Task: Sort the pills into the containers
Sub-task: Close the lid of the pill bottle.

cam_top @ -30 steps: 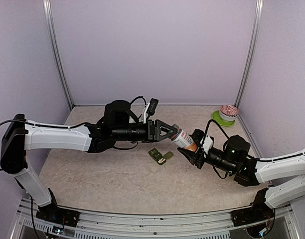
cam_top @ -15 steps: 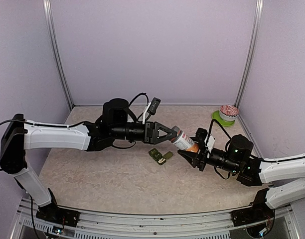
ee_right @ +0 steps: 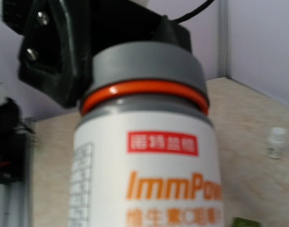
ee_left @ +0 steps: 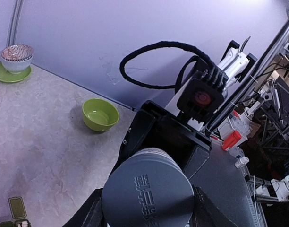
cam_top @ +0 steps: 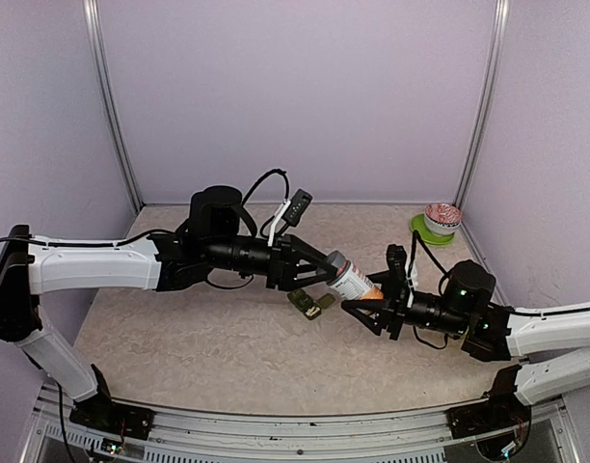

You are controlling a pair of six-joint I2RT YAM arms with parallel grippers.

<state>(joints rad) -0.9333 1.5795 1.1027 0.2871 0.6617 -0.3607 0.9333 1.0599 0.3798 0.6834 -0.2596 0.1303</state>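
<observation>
A white pill bottle with orange lettering and a grey cap hangs tilted in the air between the two arms. My left gripper is shut on the grey cap, its black fingers pressed against both sides. From the other side, my right gripper is shut on the bottle's white body; its own fingers are out of sight in the right wrist view. Under the bottle, small green pill packs lie on the table.
A patterned bowl on a green saucer stands at the back right corner. A green bowl sits near the right wall. A small white vial stands on the table further off.
The bottle has risen a little and shifted slightly forward, with both grippers still on it. The left wrist has turned and drawn back a little to the left, and the right arm has come forward and slightly up.
</observation>
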